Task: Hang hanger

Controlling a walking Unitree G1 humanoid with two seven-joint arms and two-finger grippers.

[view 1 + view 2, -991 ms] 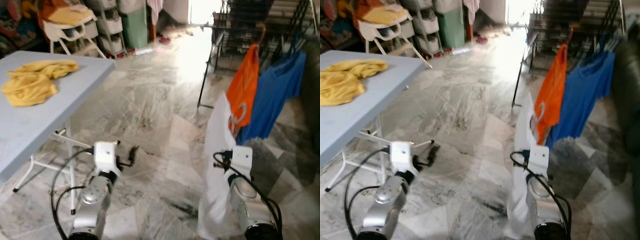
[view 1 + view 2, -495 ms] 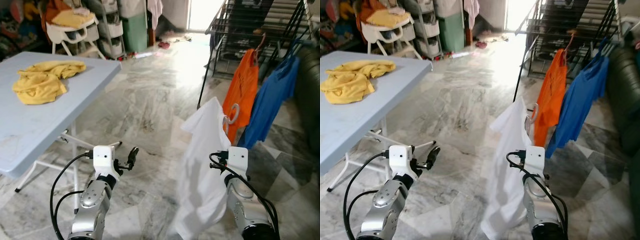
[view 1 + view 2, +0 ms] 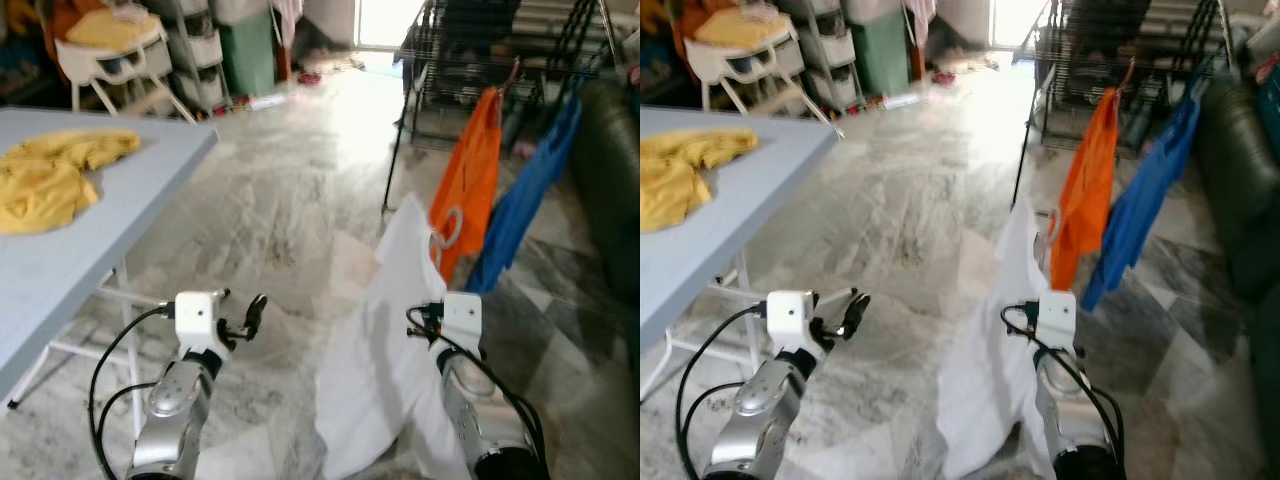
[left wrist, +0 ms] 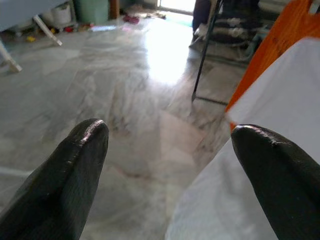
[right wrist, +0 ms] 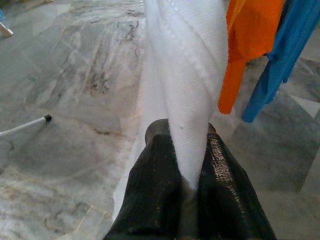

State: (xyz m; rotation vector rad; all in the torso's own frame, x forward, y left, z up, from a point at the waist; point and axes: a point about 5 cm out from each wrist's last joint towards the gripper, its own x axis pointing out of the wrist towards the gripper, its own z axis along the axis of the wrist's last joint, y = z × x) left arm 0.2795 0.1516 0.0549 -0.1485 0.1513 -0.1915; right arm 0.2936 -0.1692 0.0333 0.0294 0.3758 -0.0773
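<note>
The right gripper point(image 5: 187, 165) has its fingers pinched on a fold of the white shirt point(image 3: 385, 370), which sits on a hanger whose pale hook point(image 3: 447, 228) peeks out at the shirt's top, just right of centre in the left eye view. The shirt hangs with its long axis near vertical, leaning a little to the upper right of the frame, its hem close to the floor point(image 3: 290, 200).

The relation that matters: the rack point(image 3: 470, 60) lies ahead and to the upper right of the held shirt, across a stretch of floor. On it an orange shirt point(image 3: 468, 185) and a blue shirt point(image 3: 525, 195) already hang side by side. The hook sits lower in the frame than the tops of those two shirts, so by my reading the hanger must travel forward and up before the hook can catch the rail.

The right arm carries the load and is the nearer one to the rack. The left gripper point(image 4: 167, 145) hovers at lower left of the left eye view with its fingers spread wide, holding nothing, pointed across the floor toward the rack's leg. At the left of the frame a grey surface point(image 3: 100, 220) carries yellow cloth point(image 3: 55, 175), well apart from the work.
</note>
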